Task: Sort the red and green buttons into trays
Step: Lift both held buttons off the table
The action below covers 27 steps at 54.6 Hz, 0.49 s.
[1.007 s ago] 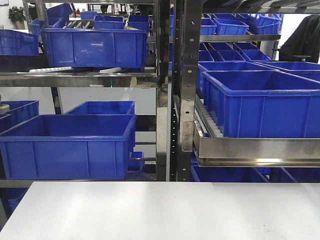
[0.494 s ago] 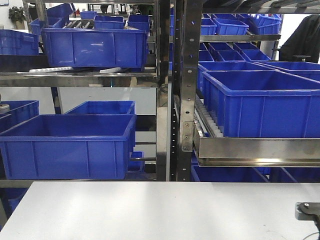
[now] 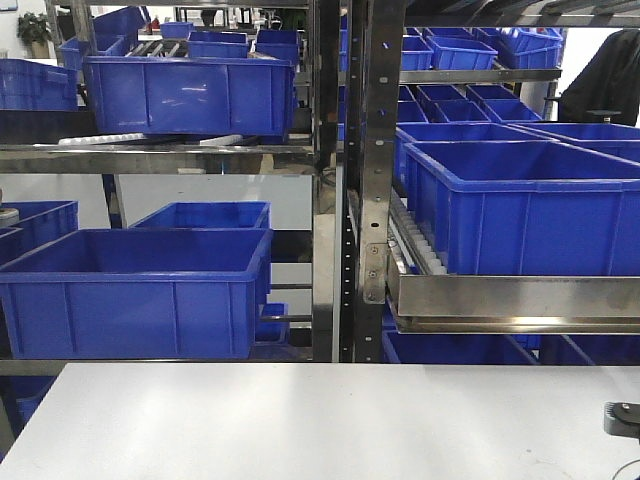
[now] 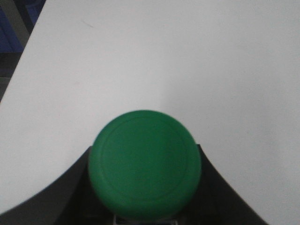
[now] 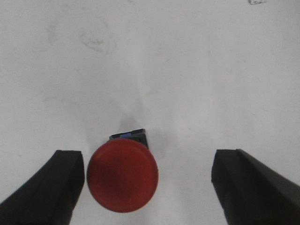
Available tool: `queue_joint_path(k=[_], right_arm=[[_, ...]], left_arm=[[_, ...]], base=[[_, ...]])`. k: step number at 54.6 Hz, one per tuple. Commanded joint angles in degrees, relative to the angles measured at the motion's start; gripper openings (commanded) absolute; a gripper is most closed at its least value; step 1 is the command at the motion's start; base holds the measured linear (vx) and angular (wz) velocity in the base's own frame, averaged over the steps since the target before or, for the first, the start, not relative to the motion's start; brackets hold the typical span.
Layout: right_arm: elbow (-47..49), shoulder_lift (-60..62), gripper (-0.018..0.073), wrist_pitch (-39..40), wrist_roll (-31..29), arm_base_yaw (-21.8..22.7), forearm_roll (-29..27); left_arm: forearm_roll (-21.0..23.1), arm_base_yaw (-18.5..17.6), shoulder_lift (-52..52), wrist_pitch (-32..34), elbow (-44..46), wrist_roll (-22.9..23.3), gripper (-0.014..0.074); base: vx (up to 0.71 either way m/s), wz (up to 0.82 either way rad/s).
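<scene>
Right gripper (image 5: 149, 160) first: jaws spread wide, gripping nothing, its two black fingers (image 5: 49, 190) low at either side of the wrist view. Between them stands the red button (image 5: 122, 176), domed cap up, a sliver of dark squarish body peeking out behind the cap. It sits well off-centre in the gap, just beside the finger on the view's left, touching or a hair apart, I cannot tell, and well apart from the other finger. It rests on the white tabletop (image 5: 187, 70), with no edge or corner in that view. Faint smudges mark the surface beyond it.

Over to the left gripper (image 4: 145, 197): jaws drawn in tight, and it has hold of the green button (image 4: 145, 164). The cap faces the camera and hides the contact itself, while dark finger shapes (image 4: 49, 208) curve in under it from both sides. The button is held over the tabletop, whose edge runs diagonally past the upper left of that view.

Front view: a small dark fitting (image 3: 622, 418) pokes in at the tabletop's right edge, and beyond the far edge stands steel racking (image 3: 360, 200) loaded with blue crates (image 3: 135, 290).
</scene>
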<state>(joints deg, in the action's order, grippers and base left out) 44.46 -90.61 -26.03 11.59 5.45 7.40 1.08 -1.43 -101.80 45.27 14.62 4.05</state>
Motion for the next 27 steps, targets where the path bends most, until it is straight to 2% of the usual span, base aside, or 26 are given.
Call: queue_joint_path(k=[1, 6, 27], right_arm=[[1.66, 1.35, 0.0566, 3.40, -6.00, -0.15, -3.82], [1.66, 0.40, 0.0566, 3.14, -7.51, -0.15, -5.61], [1.66, -7.74, 0.0566, 5.44, -7.56, -0.15, -5.03]], left_arm=[[0.41, 0.10, 2.10, 4.45, 0.95, 0.67, 0.0021], [0.41, 0.10, 2.10, 4.71, 0.95, 0.67, 0.0021], [0.41, 0.10, 2.10, 5.11, 0.95, 0.83, 0.0021]], base=[[0.00, 0.00], [0.00, 0.00], [0.00, 0.00]])
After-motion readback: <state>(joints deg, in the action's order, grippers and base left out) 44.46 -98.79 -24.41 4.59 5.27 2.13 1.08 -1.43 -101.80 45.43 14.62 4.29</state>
